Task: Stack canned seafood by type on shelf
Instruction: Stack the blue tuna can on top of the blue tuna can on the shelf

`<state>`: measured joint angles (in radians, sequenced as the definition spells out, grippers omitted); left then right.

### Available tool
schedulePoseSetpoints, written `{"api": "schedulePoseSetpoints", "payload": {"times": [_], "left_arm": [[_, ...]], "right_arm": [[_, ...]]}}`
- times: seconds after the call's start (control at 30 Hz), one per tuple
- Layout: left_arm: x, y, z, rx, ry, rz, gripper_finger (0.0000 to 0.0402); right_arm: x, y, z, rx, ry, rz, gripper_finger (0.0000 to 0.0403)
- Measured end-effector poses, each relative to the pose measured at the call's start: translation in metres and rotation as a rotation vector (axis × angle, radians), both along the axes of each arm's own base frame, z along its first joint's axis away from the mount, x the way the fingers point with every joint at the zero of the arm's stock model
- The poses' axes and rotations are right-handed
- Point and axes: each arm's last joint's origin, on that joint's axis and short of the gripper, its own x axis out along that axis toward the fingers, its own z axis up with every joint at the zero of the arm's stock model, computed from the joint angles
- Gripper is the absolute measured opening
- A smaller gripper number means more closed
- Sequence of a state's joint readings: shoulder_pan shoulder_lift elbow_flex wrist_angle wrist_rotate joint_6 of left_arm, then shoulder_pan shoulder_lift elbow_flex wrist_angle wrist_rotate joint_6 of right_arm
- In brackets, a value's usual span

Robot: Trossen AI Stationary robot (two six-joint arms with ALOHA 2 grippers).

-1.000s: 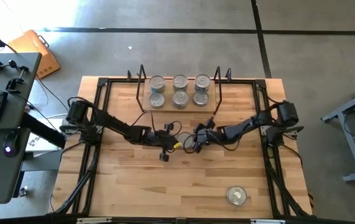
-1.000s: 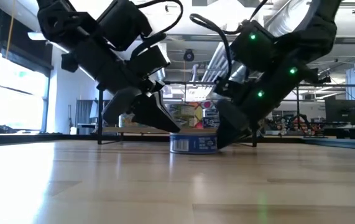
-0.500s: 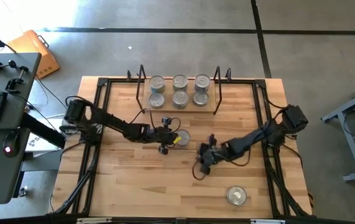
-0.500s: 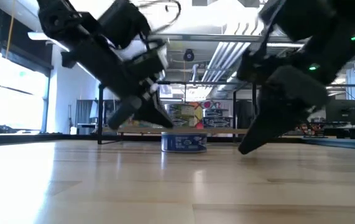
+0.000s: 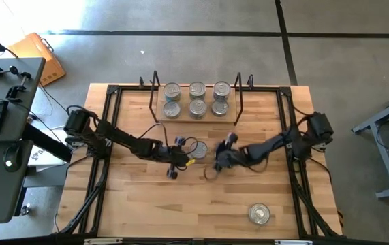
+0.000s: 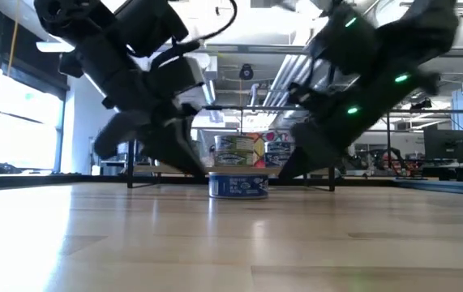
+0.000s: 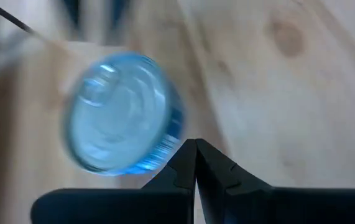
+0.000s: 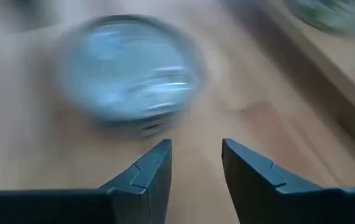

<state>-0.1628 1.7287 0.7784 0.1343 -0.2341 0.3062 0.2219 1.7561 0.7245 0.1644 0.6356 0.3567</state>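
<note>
Parted jaws on my right gripper (image 8: 196, 163) face the short silver-topped, blue-labelled tin (image 5: 198, 150), probably empty; left gripper (image 7: 195, 163) pinched shut beside it. Next: grasp, then shelve.

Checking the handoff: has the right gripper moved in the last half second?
Yes. The right gripper went from nearer the lone front tin back toward the shelf, beside the middle tin.

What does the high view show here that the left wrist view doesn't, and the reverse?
Only the high view shows the shelf with six tins on it and a lone tin near the table's front edge. Only the left wrist view shows the left claw shut and empty. Both show the middle tin on the table.
</note>
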Motion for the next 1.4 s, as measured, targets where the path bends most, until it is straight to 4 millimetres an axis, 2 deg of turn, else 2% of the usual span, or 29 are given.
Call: {"api": "schedulePoseSetpoints", "payload": {"times": [0.13, 0.27, 0.47, 0.7, 0.8, 0.93, 1.03, 1.1, 1.23, 1.4], "left_arm": [[-0.001, 0.002, -0.010, -0.084, 0.053, 0.027, 0.0000], [0.004, 0.007, -0.021, -0.064, 0.043, 0.076, 0.0000], [0.005, 0.014, -0.025, 0.012, 0.029, 0.164, 0.0000], [-0.004, 0.011, -0.019, 0.140, 0.068, 0.257, 0.0000], [-0.006, 0.011, -0.020, 0.137, 0.082, 0.275, 0.0000], [-0.005, 0.009, -0.020, 0.108, 0.068, 0.262, 0.0000], [-0.002, 0.008, -0.018, 0.084, 0.042, 0.251, 0.0000], [-0.001, 0.007, -0.017, 0.074, 0.027, 0.247, 0.0000], [0.000, 0.007, -0.016, 0.056, 0.012, 0.238, 0.0000], [0.001, 0.007, -0.016, 0.043, 0.010, 0.228, 0.0000]], "right_arm": [[0.005, -0.039, -0.001, 0.126, -0.040, -0.144, 0.0128], [0.010, -0.052, 0.001, 0.209, -0.053, -0.071, 0.0126], [0.011, -0.033, 0.001, 0.280, -0.046, 0.075, 0.0126], [0.006, 0.017, 0.002, 0.344, -0.010, 0.307, 0.0126], [0.003, 0.038, 0.004, 0.278, -0.009, 0.441, 0.0126], [0.002, 0.057, 0.011, 0.037, -0.052, 0.592, 0.0126], [0.004, 0.056, 0.015, -0.169, -0.053, 0.580, 0.0126], [0.008, 0.051, 0.018, -0.244, -0.071, 0.554, 0.0126], [0.019, 0.036, 0.020, -0.220, -0.135, 0.614, 0.0141], [0.027, 0.022, 0.004, -0.207, -0.122, 0.675, 0.0193]]}}
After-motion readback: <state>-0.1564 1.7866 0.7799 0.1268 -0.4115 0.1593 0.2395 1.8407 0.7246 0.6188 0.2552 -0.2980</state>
